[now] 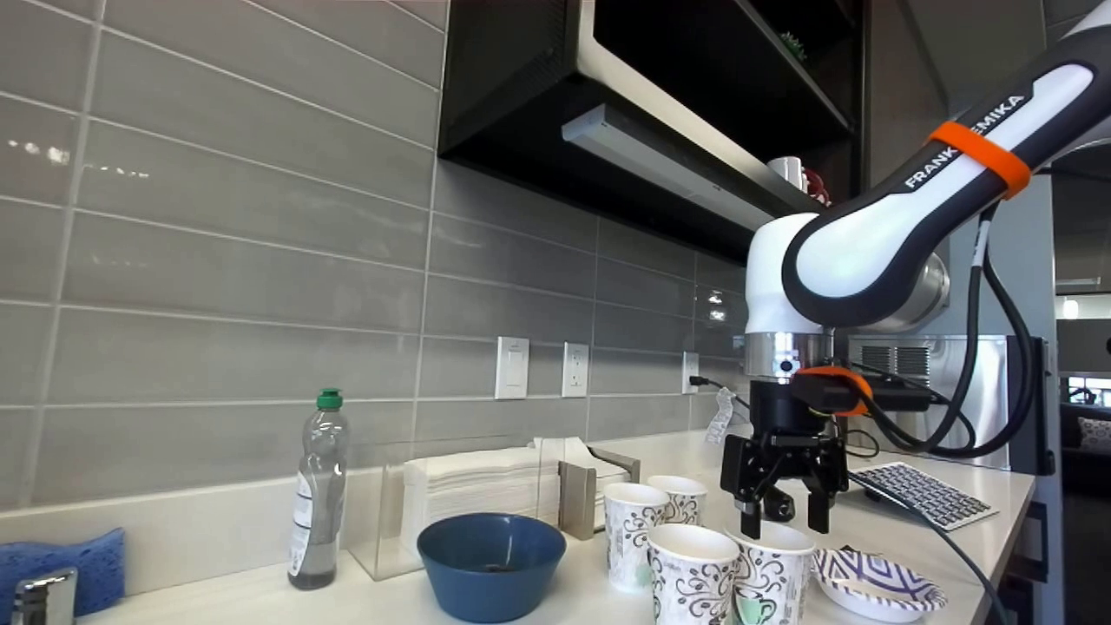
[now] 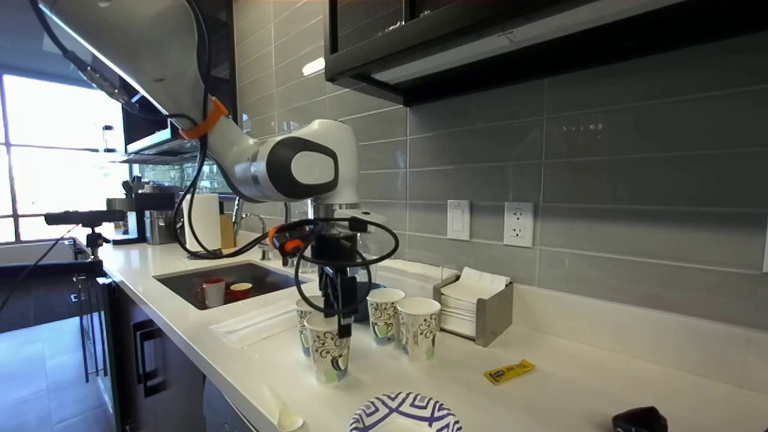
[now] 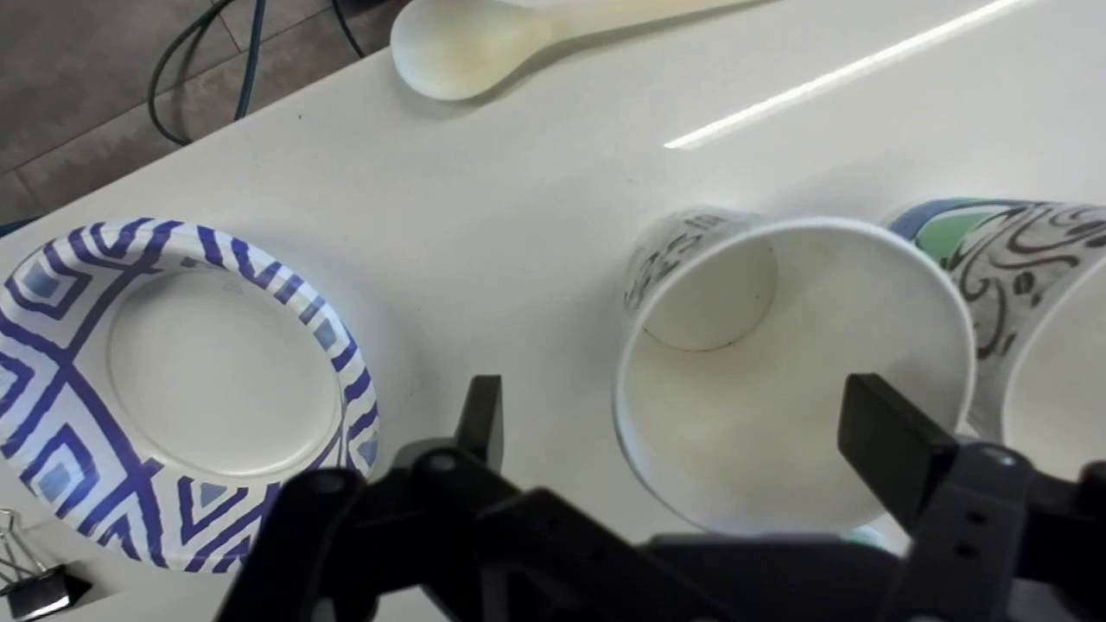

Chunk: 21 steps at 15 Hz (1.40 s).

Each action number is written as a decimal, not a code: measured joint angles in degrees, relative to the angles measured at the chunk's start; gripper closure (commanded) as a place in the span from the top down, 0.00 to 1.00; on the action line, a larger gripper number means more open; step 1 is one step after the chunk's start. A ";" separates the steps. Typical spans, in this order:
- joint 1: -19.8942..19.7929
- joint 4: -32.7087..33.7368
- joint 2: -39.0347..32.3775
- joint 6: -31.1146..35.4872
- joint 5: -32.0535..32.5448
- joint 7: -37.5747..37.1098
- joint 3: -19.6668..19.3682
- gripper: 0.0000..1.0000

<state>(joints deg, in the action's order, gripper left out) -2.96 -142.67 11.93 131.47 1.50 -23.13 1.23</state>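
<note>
My gripper (image 1: pixel 785 519) points down, open and empty, just above a white patterned paper cup (image 1: pixel 775 577). In the wrist view, the gripper (image 3: pixel 678 416) has one finger over the mouth of that cup (image 3: pixel 795 380) and the other outside its rim, above the counter. I cannot tell whether a fingertip dips below the rim. The cup stands upright and also shows in an exterior view (image 2: pixel 329 354), partly behind the gripper (image 2: pixel 344 327). Another cup (image 1: pixel 694 577) stands close beside it. Two more cups (image 1: pixel 632 542) (image 1: pixel 684 496) stand nearer the wall.
A purple-patterned paper plate (image 3: pixel 52 415) and a pale spoon (image 3: pixel 467 52) lie near the cups. A blue bowl (image 1: pixel 490 569), napkin holder (image 2: pixel 497 315), soap bottle (image 1: pixel 318 512), yellow packet (image 2: pixel 509 372) and keyboard (image 1: pixel 933 495) are on the counter. A sink (image 2: pixel 180 282) and overhead cabinet (image 1: pixel 512 87) are nearby.
</note>
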 measured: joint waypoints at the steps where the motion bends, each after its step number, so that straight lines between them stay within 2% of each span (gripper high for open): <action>1: -0.01 -0.28 0.00 0.65 0.00 -0.33 0.00 0.94; 2: -0.01 -0.54 0.00 1.19 0.00 -0.63 0.00 0.72; 4: -0.01 -1.01 -0.01 1.99 -0.01 -1.32 0.00 0.68; 13: -0.61 -1.22 -0.02 2.37 -0.01 -2.82 0.00 0.05; 15: -0.88 -1.22 0.02 2.37 -0.01 -2.99 0.00 0.00; 21: -1.79 -1.29 1.38 2.31 0.05 -3.78 0.00 0.01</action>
<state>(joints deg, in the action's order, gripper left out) -4.76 -143.96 13.31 133.78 1.55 -26.91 1.23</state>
